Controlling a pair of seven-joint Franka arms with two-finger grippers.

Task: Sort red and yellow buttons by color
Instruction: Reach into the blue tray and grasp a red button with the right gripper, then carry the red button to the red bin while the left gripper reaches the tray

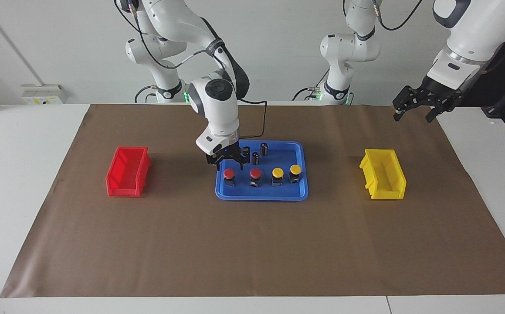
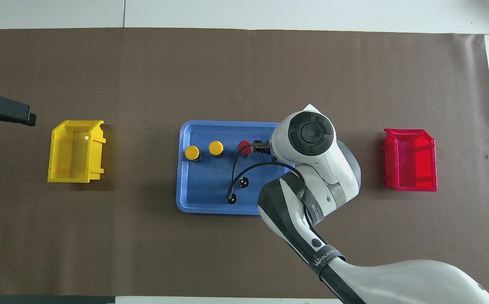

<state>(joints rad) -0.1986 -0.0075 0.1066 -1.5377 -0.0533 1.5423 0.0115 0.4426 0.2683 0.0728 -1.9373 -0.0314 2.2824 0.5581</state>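
A blue tray [image 1: 262, 194] sat at the middle of the brown paper sheet [image 1: 252, 244] that covered the counter [image 1: 17, 174]. Four push-buttons stood in a row in the part of the tray farther from the robots. From the right arm's end they ran: a red button [image 1: 229, 174], a second red button [image 1: 255, 174], a yellow button [image 1: 277, 173], and a second yellow button [image 1: 295, 169]. Two dark capless cylinders [image 1: 259, 153] with silver tops stood in the tray nearer the robots.

The right gripper [image 1: 228, 165] hung just over the red button at the right arm's end of the row. Its fingers [image 1: 217, 165] were spread apart to either side of the cap, and it gripped nothing. In the overhead view the arm's wrist hid that button, so only the second red button [image 2: 244, 147] and the two yellow ones [image 2: 204, 150] showed.

A red bin [image 1: 128, 171] stood well apart from the tray toward the right arm's end of the counter. A yellow bin [image 1: 383, 174] stood toward the left arm's end. Both bins held no buttons.

The left gripper [image 1: 413, 112] waited in the air over the edge of the paper at its own end, with its fingers parted and holding nothing.
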